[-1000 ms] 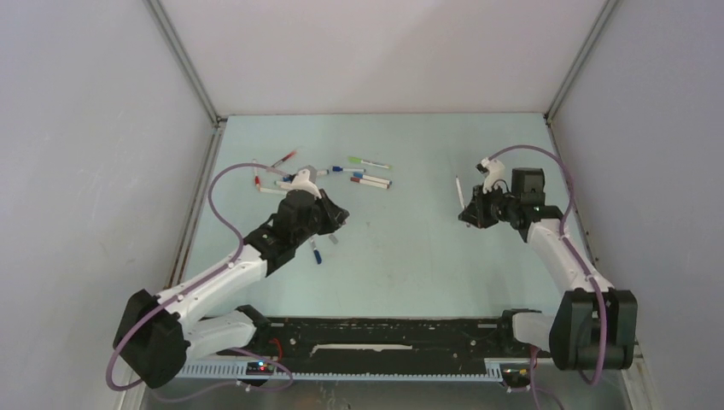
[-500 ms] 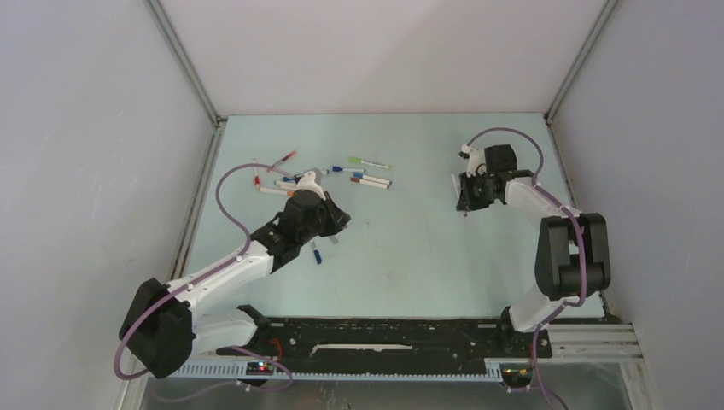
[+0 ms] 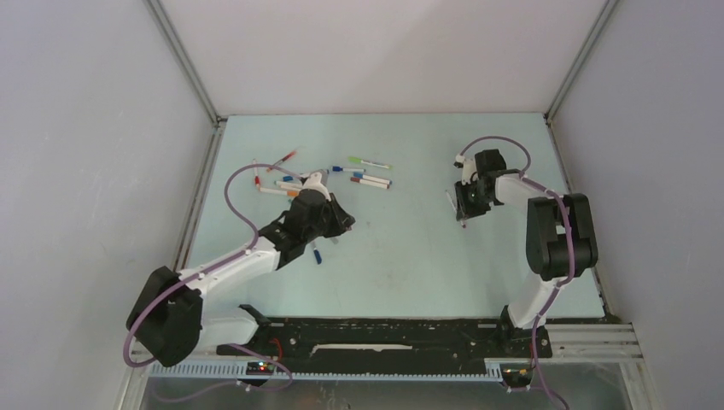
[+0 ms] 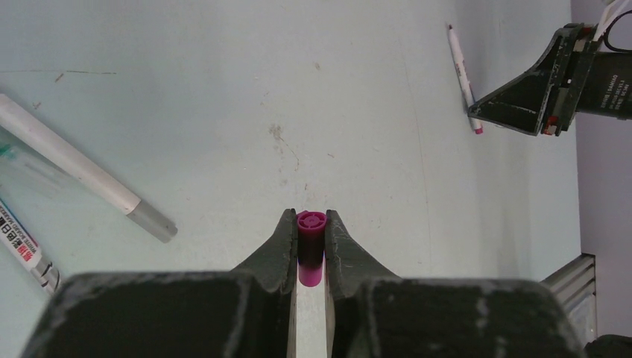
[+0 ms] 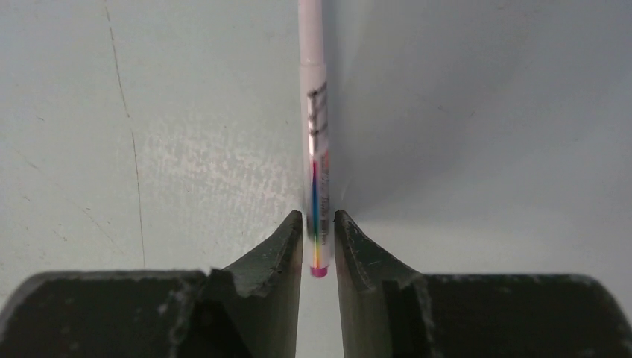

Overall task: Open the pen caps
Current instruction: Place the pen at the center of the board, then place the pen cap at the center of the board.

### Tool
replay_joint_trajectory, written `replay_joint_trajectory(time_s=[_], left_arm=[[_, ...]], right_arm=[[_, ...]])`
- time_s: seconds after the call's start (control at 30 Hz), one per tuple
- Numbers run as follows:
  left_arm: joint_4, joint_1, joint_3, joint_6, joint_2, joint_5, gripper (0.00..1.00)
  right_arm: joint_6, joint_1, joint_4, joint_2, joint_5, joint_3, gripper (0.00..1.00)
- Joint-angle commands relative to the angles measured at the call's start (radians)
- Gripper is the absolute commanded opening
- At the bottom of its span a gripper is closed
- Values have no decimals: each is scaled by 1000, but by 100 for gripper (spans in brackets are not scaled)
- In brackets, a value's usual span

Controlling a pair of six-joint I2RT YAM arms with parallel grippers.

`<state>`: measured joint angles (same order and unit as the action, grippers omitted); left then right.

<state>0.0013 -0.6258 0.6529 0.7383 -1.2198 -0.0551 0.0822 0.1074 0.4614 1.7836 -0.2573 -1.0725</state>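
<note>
The magenta cap (image 4: 310, 250) looks freshly pulled and is pinched in the left gripper (image 4: 311, 224) centre-left, while its white pen (image 5: 314, 112) lies far right between the right gripper (image 5: 319, 224) fingers, grip unclear; next, drop the cap and reach for the pens (image 3: 369, 180) far left.

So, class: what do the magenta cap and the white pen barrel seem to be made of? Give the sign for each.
Magenta cap: probably moulded plastic, smooth, slightly glossy; even colour and a neat round rim.
White pen barrel: likely plastic too, smooth, with printed lettering and a rainbow stripe.
</note>
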Motion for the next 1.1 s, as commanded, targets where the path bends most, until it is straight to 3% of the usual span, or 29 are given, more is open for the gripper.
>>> replay_joint_trajectory(time_s=[0.0,0.4,0.67,1.07], left_arm=[[46,6,-10,22,-12,32,2],[33,7,10,23,-15,41,3],[27,5,38,25,-43,45,3],[-223,-21,254,-38,-228,-87,5]], right_arm=[[-6,1,12,16,26,-45,27],[11,-29,42,-10,-80,-48,36],[114,-61,121,-129,-249,-53,52],[278,-154,257,-255,-506,-65,59]])
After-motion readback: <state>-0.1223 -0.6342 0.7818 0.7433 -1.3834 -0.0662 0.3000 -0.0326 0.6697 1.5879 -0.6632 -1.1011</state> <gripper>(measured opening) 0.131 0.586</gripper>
